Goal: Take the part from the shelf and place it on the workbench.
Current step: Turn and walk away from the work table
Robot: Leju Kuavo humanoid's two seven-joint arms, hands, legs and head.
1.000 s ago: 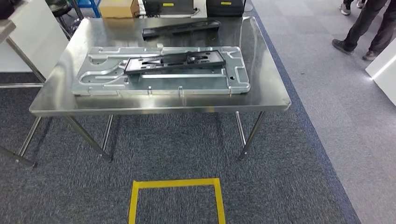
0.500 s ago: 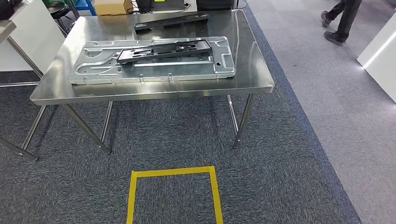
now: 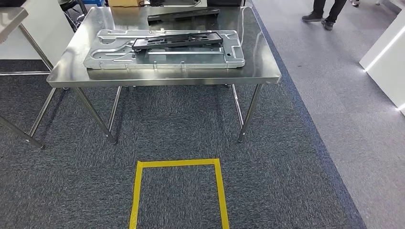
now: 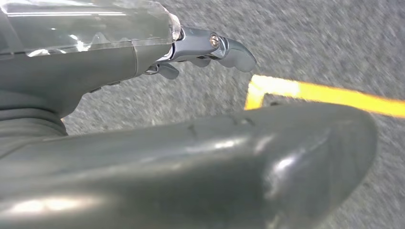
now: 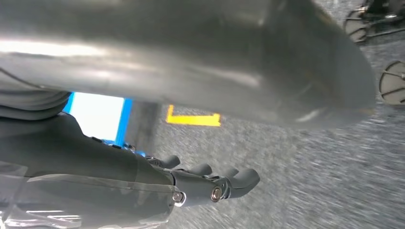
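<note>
The steel workbench [image 3: 162, 79] stands ahead of me in the head view. On it lies a large silver fixture plate [image 3: 119, 61] with a flat black part [image 3: 176, 40] resting on top. A second long black part [image 3: 184, 15] lies at the bench's far end. My left hand [image 4: 167, 157] hangs over the carpet, its fingers [image 4: 215, 47] stretched out and holding nothing. My right hand [image 5: 119, 167] also hangs over the carpet, and its fingers [image 5: 224, 183] are apart from the thumb with nothing between them.
A yellow tape square [image 3: 177, 164] marks the dark carpet in front of the bench. A person's legs [image 3: 325, 12] are at the far right on the lighter floor. A white cabinet [image 3: 387, 62] stands at the right, and another table [image 3: 14, 19] at the left.
The whole picture has shifted: the camera moved, so the bench sits higher and farther in view. The person at the right has walked on along the far floor.
</note>
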